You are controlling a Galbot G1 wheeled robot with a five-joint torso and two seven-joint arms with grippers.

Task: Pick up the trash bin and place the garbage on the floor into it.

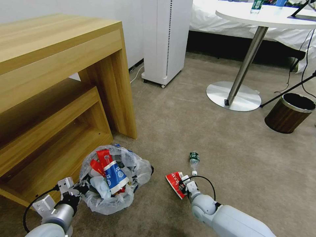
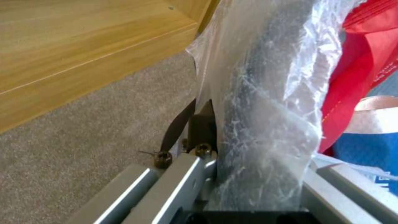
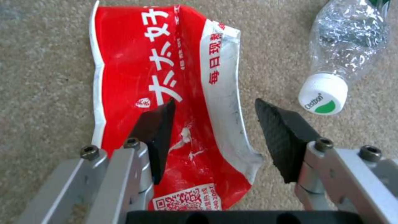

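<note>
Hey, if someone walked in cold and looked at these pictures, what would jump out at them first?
The small round bin lined with a translucent white plastic bag, stuffed with red and blue wrappers, sits beside the wooden desk, its rim clamped by the left gripper. On the beige carpet, the open right gripper straddles the edge of a flat red wrapper with white writing, a clear white-capped plastic bottle just beyond.

red-white wrapper (image 3: 166, 93), beige carpet (image 1: 197, 131), clear bottle (image 3: 348, 40).
</note>
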